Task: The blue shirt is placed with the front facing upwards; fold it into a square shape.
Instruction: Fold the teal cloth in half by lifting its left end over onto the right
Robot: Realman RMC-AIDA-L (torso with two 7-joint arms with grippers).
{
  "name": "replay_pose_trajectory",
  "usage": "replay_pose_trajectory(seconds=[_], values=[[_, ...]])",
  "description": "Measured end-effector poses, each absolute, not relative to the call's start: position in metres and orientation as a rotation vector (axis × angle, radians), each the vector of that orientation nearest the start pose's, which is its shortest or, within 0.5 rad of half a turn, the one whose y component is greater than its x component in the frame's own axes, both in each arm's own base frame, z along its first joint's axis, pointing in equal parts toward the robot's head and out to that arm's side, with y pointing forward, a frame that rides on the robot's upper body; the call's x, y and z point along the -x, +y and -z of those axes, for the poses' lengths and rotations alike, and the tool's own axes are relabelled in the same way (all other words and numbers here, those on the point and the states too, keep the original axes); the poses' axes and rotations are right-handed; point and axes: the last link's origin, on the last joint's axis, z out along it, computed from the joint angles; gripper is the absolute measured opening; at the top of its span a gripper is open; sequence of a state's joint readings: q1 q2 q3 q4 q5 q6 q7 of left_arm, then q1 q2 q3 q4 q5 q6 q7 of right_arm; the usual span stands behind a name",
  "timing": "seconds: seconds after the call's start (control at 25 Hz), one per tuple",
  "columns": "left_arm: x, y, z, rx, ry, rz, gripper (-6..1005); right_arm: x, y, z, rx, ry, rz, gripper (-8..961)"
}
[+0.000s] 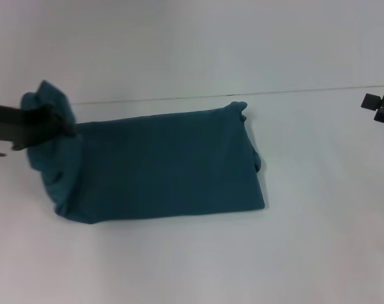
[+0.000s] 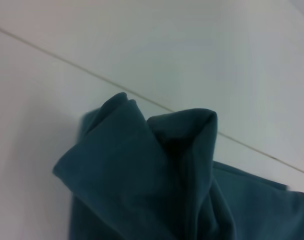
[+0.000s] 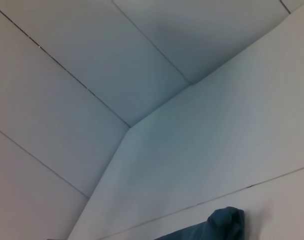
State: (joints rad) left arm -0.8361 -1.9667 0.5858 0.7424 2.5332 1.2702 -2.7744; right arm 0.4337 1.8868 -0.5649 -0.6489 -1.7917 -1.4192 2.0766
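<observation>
Blue shirt (image 1: 166,168): soft, matte teal-blue cloth, folded into a long rectangle; it lies flat on the table, its long sides running parallel to the far edge, nearer my left side than my right

Shirt surface: plain and smooth across the middle, no print showing on the upper face; gentle creases only near the ends

Shirt left end: bunched and lifted off the table into a rumpled lobe; in my left wrist view the shirt (image 2: 157,175) shows thick doubled layers, with one fold standing up as a peaked ridge and a dark hollow beside it

Shirt right end: a fairly straight edge with small puckers at its far corner; that corner pokes into my right wrist view as a rounded knob of the shirt (image 3: 226,220)

Table (image 1: 293,253): flat, white, smooth top; a thin dark seam runs across it just behind the shirt's far edge

My left gripper (image 1: 64,126): dark, slim fingers reaching in from the left edge of the table, pinched closed on the raised left end of the shirt, the cloth gathered around the tips

My right gripper (image 1: 378,107): dark, held out at the right edge of the table, well apart from the shirt and touching nothing; I cannot tell how far it is open
</observation>
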Motion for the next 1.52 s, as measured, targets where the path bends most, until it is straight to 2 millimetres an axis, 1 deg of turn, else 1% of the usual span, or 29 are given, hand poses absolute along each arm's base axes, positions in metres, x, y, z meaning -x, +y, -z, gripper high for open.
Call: replay_pose_trajectory(seconds=[0.12, 0.2, 0.28, 0.6, 0.92, 1.0, 1.2, 1.24, 1.32, 1.52], values=[[0.225, 0.443, -0.054, 1.959, -1.844, 0.401, 139, -0.328, 0.348, -0.119, 2.004, 1.469, -0.982, 915], [0.218, 0.444, -0.049, 1.979, -1.838, 0.413, 139, -0.328, 0.348, -0.119, 2.003, 1.470, -0.981, 915], [0.207, 0.445, -0.039, 2.010, -1.833, 0.431, 138, -0.328, 0.348, -0.119, 2.002, 1.470, -0.981, 915], [0.180, 0.447, -0.008, 2.070, -1.802, 0.462, 139, -0.329, 0.347, -0.118, 2.005, 1.472, -0.981, 915], [0.162, 0.447, 0.019, 2.090, -1.779, 0.492, 139, -0.326, 0.348, -0.116, 2.011, 1.472, -0.986, 915], [0.159, 0.448, 0.023, 2.091, -1.771, 0.492, 139, -0.326, 0.349, -0.117, 2.013, 1.472, -0.986, 915], [0.150, 0.449, 0.041, 2.105, -1.776, 0.504, 140, -0.326, 0.349, -0.117, 2.014, 1.474, -0.988, 915], [0.150, 0.449, 0.041, 2.105, -1.776, 0.504, 140, -0.326, 0.349, -0.117, 2.014, 1.474, -0.987, 915], [0.148, 0.450, 0.048, 2.098, -1.774, 0.513, 140, -0.326, 0.349, -0.117, 2.014, 1.473, -0.987, 915], [0.143, 0.450, 0.051, 2.123, -1.767, 0.555, 138, -0.326, 0.349, -0.118, 2.012, 1.472, -0.986, 915]])
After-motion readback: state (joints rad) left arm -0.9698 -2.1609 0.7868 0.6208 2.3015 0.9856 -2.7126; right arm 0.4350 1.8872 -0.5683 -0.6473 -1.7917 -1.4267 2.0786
